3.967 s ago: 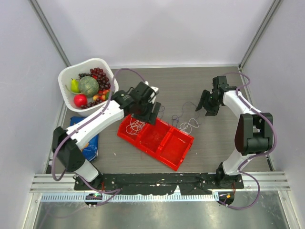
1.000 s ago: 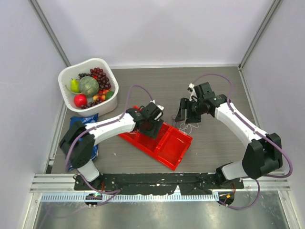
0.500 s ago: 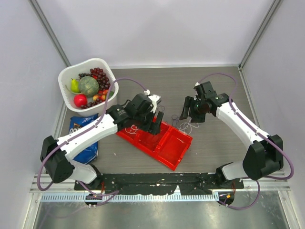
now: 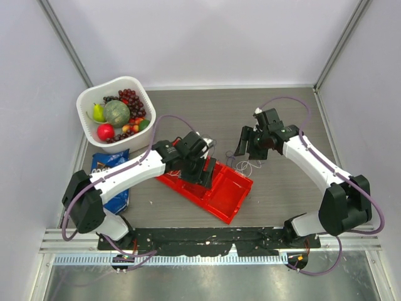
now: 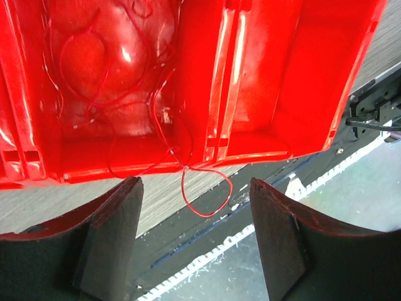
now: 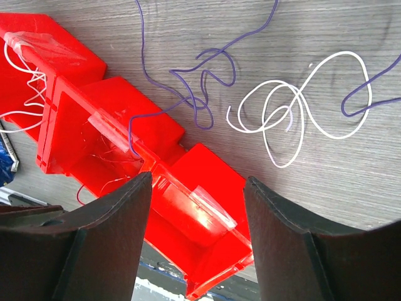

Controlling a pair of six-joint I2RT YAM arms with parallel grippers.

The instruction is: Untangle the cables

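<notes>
Red plastic tray [image 4: 229, 194] lies at the centre of your top view on the grey table [image 4: 282, 113], its long axis running from 10 o'clock to 4 o'clock.

Left gripper [image 5: 195, 187]: you have it over the middle of the tray, pointing down. Its wrist view shows the fingers [image 5: 113, 238] spread wide with nothing between them. It touches no cable.

Right gripper [image 6: 197, 182]: positioned at 2 o'clock from the tray, above the table by the white cable. The fingers are likewise wide apart and carry nothing.

Cables, as found:
- Red cable [image 5: 170, 149]: most of it lies loosely coiled in the compartment at 11 o'clock of the left wrist view. One strand crosses the tray's near wall and hangs outside as a single loop at 6 o'clock, between the two fingers but clear of both.
- Purple cable [image 6: 199, 94]: on the table at 12 o'clock of the right wrist view, in open bends. One end reaches down to 9 o'clock and rests on the tray's rim.
- White cable [image 6: 280, 103]: on the table at 2 o'clock of the same view, a flat run of overlapping loops. Another purple strand bends just beside it at 3 o'clock. Whether the two touch, you cannot tell from this view.
- Second white cable [image 6: 34, 78]: in the tray's end compartment, at 9 o'clock of the right wrist view, partly cut off by the edge.

Other items: white bowl [image 4: 88, 100] of fruit at 10 o'clock of the top view and a blue packet [image 4: 109, 182] at 8 o'clock, both well apart from the cables.
</notes>
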